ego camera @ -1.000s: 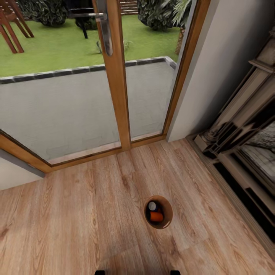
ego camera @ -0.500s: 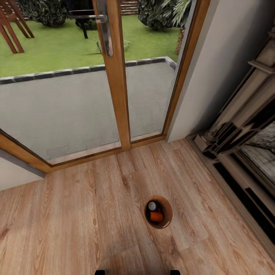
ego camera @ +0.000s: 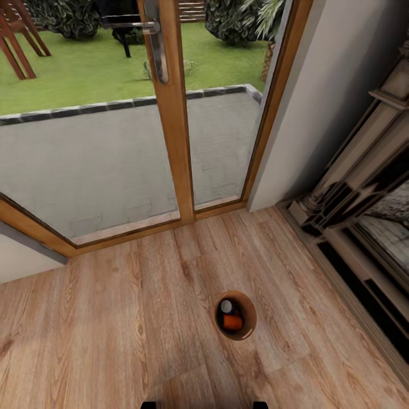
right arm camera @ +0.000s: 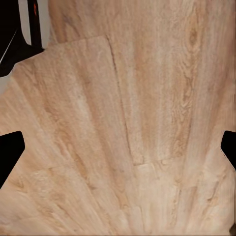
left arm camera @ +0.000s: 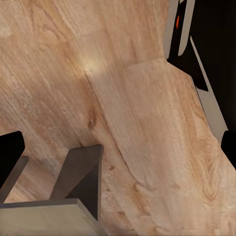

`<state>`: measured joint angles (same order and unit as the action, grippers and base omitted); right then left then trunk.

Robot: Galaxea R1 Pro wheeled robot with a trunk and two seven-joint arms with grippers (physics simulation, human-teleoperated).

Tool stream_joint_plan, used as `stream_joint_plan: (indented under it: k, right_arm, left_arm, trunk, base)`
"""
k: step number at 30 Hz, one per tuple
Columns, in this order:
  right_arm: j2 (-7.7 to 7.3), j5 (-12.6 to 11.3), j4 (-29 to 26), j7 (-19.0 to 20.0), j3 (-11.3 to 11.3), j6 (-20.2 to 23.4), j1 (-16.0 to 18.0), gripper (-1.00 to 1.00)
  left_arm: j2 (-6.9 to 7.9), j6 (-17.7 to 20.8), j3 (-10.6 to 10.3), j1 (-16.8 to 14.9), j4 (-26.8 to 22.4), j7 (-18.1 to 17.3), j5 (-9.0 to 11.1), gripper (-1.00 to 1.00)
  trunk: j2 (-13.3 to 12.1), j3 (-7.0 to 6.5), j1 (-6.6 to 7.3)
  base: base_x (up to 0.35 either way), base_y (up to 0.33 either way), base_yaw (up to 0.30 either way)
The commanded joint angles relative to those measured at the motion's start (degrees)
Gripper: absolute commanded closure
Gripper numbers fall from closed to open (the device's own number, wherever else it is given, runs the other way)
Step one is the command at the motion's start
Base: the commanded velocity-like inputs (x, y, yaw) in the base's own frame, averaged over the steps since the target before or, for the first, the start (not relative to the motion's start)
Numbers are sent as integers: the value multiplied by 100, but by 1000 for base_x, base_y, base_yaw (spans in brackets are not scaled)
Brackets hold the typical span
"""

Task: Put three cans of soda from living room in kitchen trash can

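Your bin (ego camera: pixel 248 329) on the wood floor (ego camera: pixel 113 329), cans (ego camera: pixel 232 321) inside, both your grippers (left arm camera: pixel 115 147) (right arm camera: pixel 118 147) spread wide, empty

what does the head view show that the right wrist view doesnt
The head view alone shows the tash can standing on the floor, with an orange can of soda and a silver can top inside it; a third can cannot be made out. It also shows the glass door, the patio and lawn beyond it, and a dark fireplace surround to the right.

The right wrist view alone shows the right tool, its dark fingertips at the picture's two sides, wide apart with nothing between them.

Both show the wooden plank floor.
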<state>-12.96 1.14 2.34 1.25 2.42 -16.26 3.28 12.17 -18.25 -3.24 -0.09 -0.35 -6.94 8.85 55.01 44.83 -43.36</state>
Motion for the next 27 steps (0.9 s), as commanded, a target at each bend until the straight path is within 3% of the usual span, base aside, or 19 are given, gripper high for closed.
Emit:
stream_joint_plan:
  k: [1, 15, 27]
  right_arm:
    - [1, 0, 1, -33, -1, 0, 1, -100]
    - [138, 43, -5, -148, 39, 0, 3, -100]
    - [399, 36, -5, -151, 42, 0, 1, -100]
  left_arm:
    - [-1, 1, 0, 0, 0, 0, -1, -100]
    - [-20, 6, -2, 0, -2, 0, -4, -100]
    - [-126, 6, -2, 0, -8, 0, 13, -100]
  trunk:
    - [0, 0, 0]
    - [0, 0, 0]
    - [0, 0, 0]
  base:
    - [0, 0, 0]
    - [0, 0, 0]
    - [0, 0, 0]
